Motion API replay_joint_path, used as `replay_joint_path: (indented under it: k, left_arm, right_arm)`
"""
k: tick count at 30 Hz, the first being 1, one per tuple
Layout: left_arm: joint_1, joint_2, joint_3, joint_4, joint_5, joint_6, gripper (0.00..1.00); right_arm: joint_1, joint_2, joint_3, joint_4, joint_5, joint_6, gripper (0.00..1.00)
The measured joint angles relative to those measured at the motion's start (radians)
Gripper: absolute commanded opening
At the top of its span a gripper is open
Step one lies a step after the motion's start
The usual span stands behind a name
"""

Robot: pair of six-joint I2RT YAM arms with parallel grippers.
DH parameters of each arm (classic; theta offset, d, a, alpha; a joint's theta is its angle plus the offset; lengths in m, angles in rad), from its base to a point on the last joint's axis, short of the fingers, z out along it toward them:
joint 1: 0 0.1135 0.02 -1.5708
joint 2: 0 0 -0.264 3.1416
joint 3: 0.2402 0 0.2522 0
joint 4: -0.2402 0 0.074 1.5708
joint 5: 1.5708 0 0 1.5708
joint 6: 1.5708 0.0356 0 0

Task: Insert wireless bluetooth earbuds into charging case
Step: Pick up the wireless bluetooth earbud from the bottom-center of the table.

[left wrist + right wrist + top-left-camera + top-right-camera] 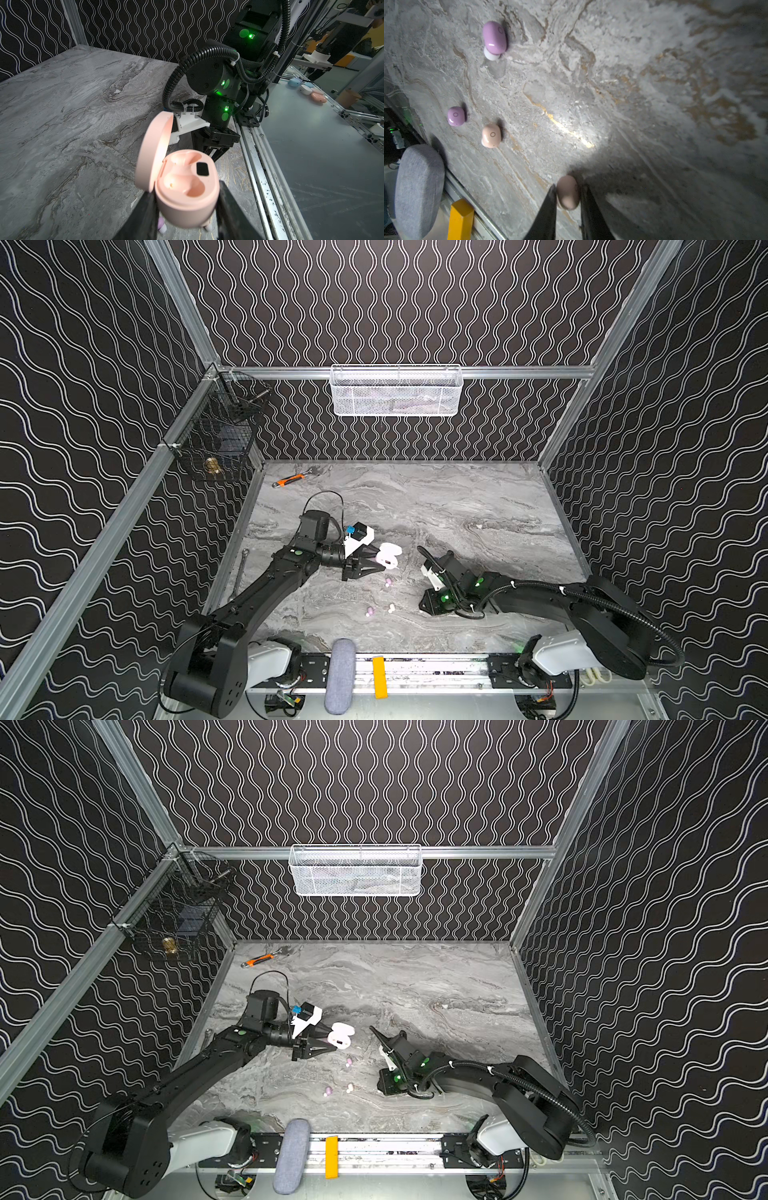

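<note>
My left gripper (pixel 185 209) is shut on the base of a pink charging case (pixel 187 187), held above the table with its lid open and both wells empty. Both top views show the case (pixel 389 558) (pixel 341 1036) at the fingers of the left gripper (pixel 380 561). My right gripper (pixel 568 188) is closing on a cream earbud (pixel 568 193) close to the table. Three more earbuds lie loose: two lilac (pixel 494 37) (pixel 456 116) and one cream (pixel 491 136). In a top view they are the earbuds (pixel 388 582) (pixel 370 611) (pixel 391 608) left of the right wrist (pixel 446 591).
A grey pouch (pixel 340 676) and a yellow block (pixel 379 676) sit on the front rail. An orange-handled tool (pixel 291 480) lies at the back left. A white mesh basket (pixel 397 389) and a black wire basket (pixel 220 427) hang on the walls.
</note>
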Motion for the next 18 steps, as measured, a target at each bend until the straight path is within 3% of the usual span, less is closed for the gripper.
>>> replay_joint_path:
  k: [7,18]
  left_arm:
    - [0.000,0.001,0.000,0.000,0.000,0.000,0.25]
    - [0.000,0.001,0.000,0.000,0.001,0.000,0.25]
  right_arm:
    - [0.000,0.000,0.000,-0.002,0.000,-0.018,0.16]
    - [0.000,-0.046,0.039,-0.068,0.050,-0.048,0.16]
